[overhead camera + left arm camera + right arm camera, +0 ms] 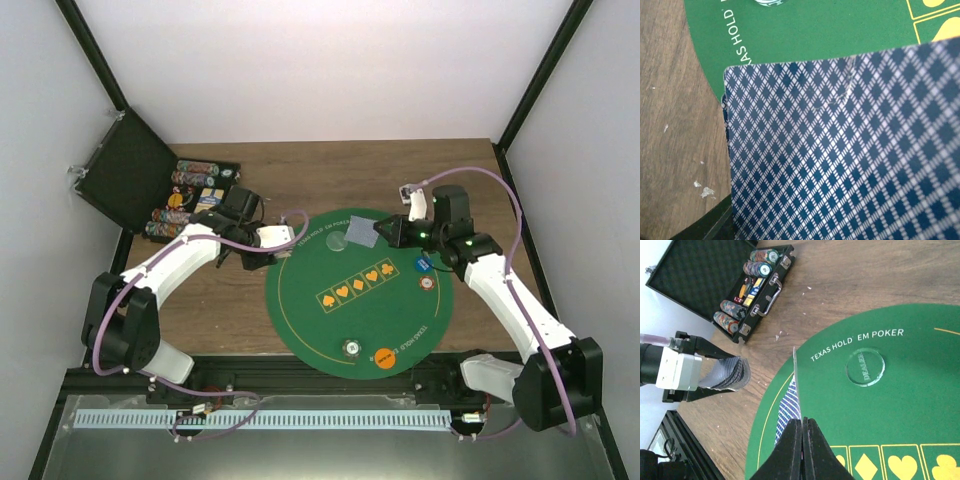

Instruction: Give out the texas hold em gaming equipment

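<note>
A stack of playing cards (pixel 840 160) with blue diamond backs fills the left wrist view and hides the jaws. In the right wrist view the left gripper (pixel 722 372) is shut on that stack (pixel 730 375) over the wood, just off the left rim of the green mat (pixel 330 320). My right gripper (pixel 802 422) is shut on a single card (pixel 796 385), seen edge-on above the mat. From above, that card (pixel 364 230) hangs near the clear dealer button (pixel 338 240). Blue (pixel 423 265), red-and-white (pixel 428 281), orange (pixel 383 357) and pale (pixel 351 348) tokens lie on the mat.
An open black case (pixel 140 180) holding rows of chips (pixel 195 190) sits at the back left on the wooden table (pixel 300 170). Yellow suit boxes (pixel 357 285) cross the mat's middle. A metal rail (pixel 260 418) runs along the near edge.
</note>
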Motion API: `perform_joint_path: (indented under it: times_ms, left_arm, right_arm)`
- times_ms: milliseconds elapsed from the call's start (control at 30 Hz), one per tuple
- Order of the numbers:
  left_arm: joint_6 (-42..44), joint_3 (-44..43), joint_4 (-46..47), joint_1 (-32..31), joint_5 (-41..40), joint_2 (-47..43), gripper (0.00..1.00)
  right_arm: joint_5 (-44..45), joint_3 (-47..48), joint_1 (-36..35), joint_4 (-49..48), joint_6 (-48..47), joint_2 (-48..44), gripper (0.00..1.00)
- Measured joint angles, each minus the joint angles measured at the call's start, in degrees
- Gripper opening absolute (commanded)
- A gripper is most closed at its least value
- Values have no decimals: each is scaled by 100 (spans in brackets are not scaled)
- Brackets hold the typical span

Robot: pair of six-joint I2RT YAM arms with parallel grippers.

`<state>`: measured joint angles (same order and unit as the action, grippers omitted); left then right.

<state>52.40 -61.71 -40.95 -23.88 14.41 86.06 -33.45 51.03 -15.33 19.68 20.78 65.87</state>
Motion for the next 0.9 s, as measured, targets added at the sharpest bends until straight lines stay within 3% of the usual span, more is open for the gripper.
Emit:
perform_joint_path:
  times_ms: [433, 900]
  left_arm:
    - [-280, 98, -20, 35, -374, -52, 52]
    - [-621, 260, 22, 225, -555, -199, 52]
  right_arm:
    - [-7, 669, 28, 901, -944, 557, 1]
    - [24, 570, 568, 1486, -949, 389, 1]
